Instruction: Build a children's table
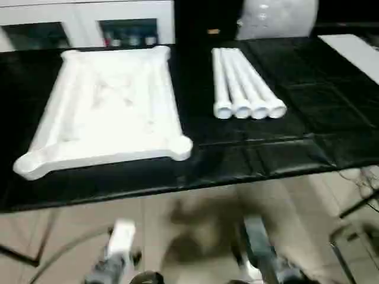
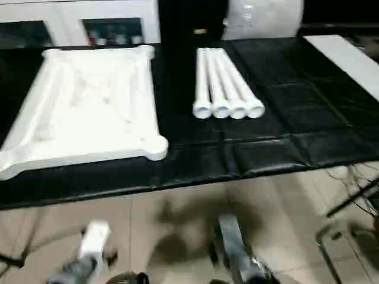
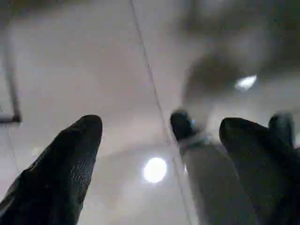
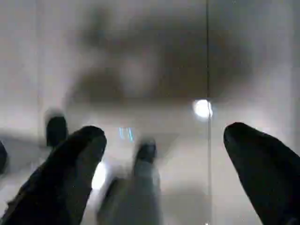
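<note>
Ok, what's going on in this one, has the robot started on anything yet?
Nothing is being handled yet. The white table top lies on the black work surface, rim up, with no legs fitted. The four white legs lie side by side to its right, apart from it. Both arms hang low in front of the surface, over the tiled floor: the left gripper and the right gripper are both open and hold nothing.
</note>
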Motion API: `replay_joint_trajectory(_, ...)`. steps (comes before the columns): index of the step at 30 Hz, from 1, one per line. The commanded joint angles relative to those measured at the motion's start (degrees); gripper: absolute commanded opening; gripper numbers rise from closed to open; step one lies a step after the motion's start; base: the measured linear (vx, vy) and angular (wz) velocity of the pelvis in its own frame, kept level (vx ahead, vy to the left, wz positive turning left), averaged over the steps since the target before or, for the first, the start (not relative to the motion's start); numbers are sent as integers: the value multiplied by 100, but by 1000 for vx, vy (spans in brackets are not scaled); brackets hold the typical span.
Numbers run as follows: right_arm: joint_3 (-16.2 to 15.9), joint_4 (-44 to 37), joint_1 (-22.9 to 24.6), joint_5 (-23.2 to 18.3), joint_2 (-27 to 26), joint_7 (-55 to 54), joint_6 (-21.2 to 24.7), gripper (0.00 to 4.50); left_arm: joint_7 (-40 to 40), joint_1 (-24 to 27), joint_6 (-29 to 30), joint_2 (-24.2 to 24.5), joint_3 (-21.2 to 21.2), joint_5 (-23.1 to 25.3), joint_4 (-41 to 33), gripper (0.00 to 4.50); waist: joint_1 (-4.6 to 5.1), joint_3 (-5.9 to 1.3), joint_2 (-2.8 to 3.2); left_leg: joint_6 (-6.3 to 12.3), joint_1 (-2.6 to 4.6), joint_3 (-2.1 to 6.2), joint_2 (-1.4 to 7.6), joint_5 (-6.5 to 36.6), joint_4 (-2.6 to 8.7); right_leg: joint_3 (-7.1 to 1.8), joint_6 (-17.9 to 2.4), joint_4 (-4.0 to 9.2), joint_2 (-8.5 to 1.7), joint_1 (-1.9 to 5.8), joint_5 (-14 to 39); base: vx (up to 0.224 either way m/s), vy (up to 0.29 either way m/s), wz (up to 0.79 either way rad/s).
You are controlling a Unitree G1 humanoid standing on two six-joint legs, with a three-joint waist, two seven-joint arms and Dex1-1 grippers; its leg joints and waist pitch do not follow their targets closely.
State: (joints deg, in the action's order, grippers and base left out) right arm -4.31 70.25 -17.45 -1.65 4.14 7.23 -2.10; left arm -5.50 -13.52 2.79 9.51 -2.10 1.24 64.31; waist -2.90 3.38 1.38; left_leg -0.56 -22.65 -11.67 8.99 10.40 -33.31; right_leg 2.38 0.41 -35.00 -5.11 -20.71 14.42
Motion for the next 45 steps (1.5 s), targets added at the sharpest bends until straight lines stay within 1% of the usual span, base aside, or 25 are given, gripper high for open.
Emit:
replay_joint_trajectory(1, 41, -330, 238, -59, 160, 509, -203, 450, -650, 241, -46, 67, -146, -8, -484, 439, -16, -283, 86, 289, 168, 257, 572, 1451, 455, -245, -1587, 392, -475, 94, -354, 0, 0, 0)
replay_joint_trajectory(6, -277, -1852, 827, -169, 394, 1315, 110, 450, -1233, 1147, -206, 408, -460, -15, -2139, 439, -36, -310, 53, 617, 116, 259, 565, 1024, 380, -223, -1541, 309, -463, 144, -1178, 0, 0, 0)
replay_joint_trajectory(8, -500, -3297, 1491, -288, 677, 1638, 501, 450, -1692, 1849, -184, 686, -550, -269, -3431, 439, -53, -247, 34, 660, 103, 266, 598, 1382, 439, -229, -1394, 374, -461, 109, -629, 0, 0, 0)
replay_joint_trajectory(10, -536, -3938, 1792, -375, 791, 1672, 572, 450, -1881, 2159, -122, 851, -584, -388, -3998, 439, -57, -203, 35, 526, 120, 262, 598, 1724, 495, -245, -1284, 429, -418, 67, -24, 0, 0, 0)
replay_joint_trajectory(12, -401, -4841, 2224, -587, 854, 1685, 630, 450, -2097, 2647, -56, 1086, -537, -556, -4841, 439, -56, -125, 57, 185, 170, 263, 590, 2361, 562, -280, -1166, 530, -405, -4, 1040, 0, 0, 0)
replay_joint_trajectory(13, -274, -5625, 2553, -661, 907, 1591, 651, 450, -2225, 3040, 39, 1213, -395, -729, -5599, 439, -46, -77, 36, -86, 177, 298, 587, 2838, 619, -309, -905, 588, -400, -47, 1793, 0, 0, 0)
replay_joint_trajectory(15, -228, -6043, 2718, -698, 948, 1556, 728, 450, -2301, 3242, 111, 1266, -319, -833, -6014, 439, -20, -46, 31, -330, 249, 321, 552, 3273, 622, -331, -681, 657, -403, -126, 2527, 0, 0, 0)
replay_joint_trajectory(16, -127, -6917, 3065, -627, 1036, 1465, 800, 450, -2435, 3693, 256, 1402, -163, -1113, -6939, 439, -35, -6, 23, -370, 223, 343, 565, 3315, 658, -355, -629, 659, -405, -114, 2582, 0, 0, 0)
replay_joint_trajectory(19, -25, -7863, 3417, -677, 1083, 1389, 861, 450, -2510, 4130, 372, 1552, 13, -1421, -7834, 439, -43, 2, 15, -343, 211, 334, 532, 3174, 705, -353, -413, 685, -355, -110, 2335, 0, 0, 0)
replay_joint_trajectory(24, 77, -10075, 3774, -1537, 1400, 1474, 2040, 450, -2332, 4736, 921, 1691, 672, -2711, -9878, 439, -52, 0, -40, -259, 185, 320, 511, 2707, 682, -358, -324, 624, -310, -83, 1707, 0, 0, 0)
replay_joint_trajectory(26, 209, -10535, 3441, -1755, 1192, 1090, 2516, 450, -1776, 4235, 1357, 1477, 1011, -3095, -10356, 439, -31, -25, -105, -274, 202, 282, 487, 2448, 644, -346, -373, 590, -265, -89, 1334, 0, 0, 0)
replay_joint_trajectory(29, 320, -10585, 3148, -1830, 948, 762, 2641, 450, -1433, 3733, 1556, 1369, 1113, -3102, -10374, 439, -24, -75, -104, -349, 226, 254, 436, 1895, 589, -336, -395, 536, -245, -61, 803, 0, 0, 0)
replay_joint_trajectory(32, 228, -10293, 2479, -1289, 681, 475, 2681, 450, -885, 2606, 1951, 1242, 1191, -2612, -9921, 439, 6, -158, -94, -446, 243, 235, 363, 1070, 496, -311, -381, 392, -173, -20, -360, 0, 0, 0)
replay_joint_trajectory(33, 193, -10214, 2322, -1156, 630, 431, 2673, 450, -753, 2340, 2064, 1212, 1208, -2516, -9796, 439, 26, -168, -107, 271, -223, 495, 82, 466, 550, 75, -239, 352, -241, 369, -1154, 0, 0, 0)
replay_joint_trajectory(34, 116, -10029, 2106, -995, 546, 331, 2637, 450, -478, 2059, 1933, 959, 1016, -2076, -9564, 439, 70, -295, -29, 896, -54, 631, 18, -442, 313, 204, -425, 326, -246, 315, -2080, 3, -16, 31)
replay_joint_trajectory(35, -31, -9821, 1930, -852, 553, 264, 2631, 450, -123, 1887, 2027, 748, 837, -1813, -9439, 439, 133, -273, -28, 1169, -151, 717, -63, -868, 265, 286, -552, 268, -202, 384, -2366, 3, -16, 31)
replay_joint_trajectory(36, -32, -9820, 1928, -851, 553, 263, 2631, 450, -121, 1886, 2027, 746, 836, -1811, -9438, 439, 117, -269, 42, 1404, -99, 792, -47, -628, 271, 389, -829, 337, -238, 430, -1687, 57, 1, 56)
replay_joint_trajectory(37, -140, -9577, 1760, -626, 515, 87, 2590, 450, 110, 1768, 2084, 565, 648, -1620, -9332, 439, 136, -228, 32, 1422, -173, 842, -36, 175, 302, 442, -983, 418, -311, 561, -454, 3, -6, 53)
replay_joint_trajectory(38, -199, -9447, 1682, -501, 498, -17, 2564, 450, 230, 1721, 2129, 477, 549, -1544, -9285, 439, 116, -175, 45, 1306, -206, 845, -36, 710, 336, 466, -969, 514, -357, 620, 319, 3, -6, 53)
replay_joint_trajectory(39, -292, -9288, 1583, -271, 467, -243, 2511, 450, 230, 1687, 2246, 521, 337, -1462, -9255, 439, 176, -214, 165, 648, 249, 722, 291, 2026, 340, 327, -917, 625, -316, 459, 1847, 3, -15, 48)
replay_joint_trajectory(40, -339, -9225, 1533, -153, 443, -398, 2497, 450, 207, 1665, 2322, 589, 200, -1427, -9251, 439, 220, -32, 34, 295, 264, 753, 355, 2789, 376, 321, -897, 680, -294, 372, 2586, 5, -18, 25)
replay_joint_trajectory(41, -339, -9225, 1533, -153, 443, -398, 2497, 450, 207, 1665, 2322, 589, 200, -1427, -9251, 439, 176, -64, 65, -386, 446, 701, 384, 3868, 407, 274, -747, 746, -275, 380, 3122, 5, -18, 25)
replay_joint_trajectory(42, -339, -9225, 1533, -153, 443, -398, 2497, 450, 207, 1665, 2322, 589, 200, -1427, -9251, 439, 149, -15, 68, -520, 503, 722, 398, 4193, 455, 262, -678, 756, -258, 360, 3169, 0, 0, 0)
replay_joint_trajectory(44, -449, -9146, 1410, -258, 393, -204, 2591, 450, 224, 1552, 2505, 716, 57, -1317, -9196, 439, 129, -31, 54, -614, 417, 658, 339, 4049, 542, 153, -520, 804, -272, 570, 3030, 0, 0, 0)
replay_joint_trajectory(45, -477, -9134, 1383, -287, 404, -129, 2642, 450, 236, 1530, 2532, 727, 58, -1300, -9178, 439, 127, -90, 51, -507, 304, 610, 299, 3517, 539, 111, -470, 820, -288, 732, 2869, 54, 14, -11)
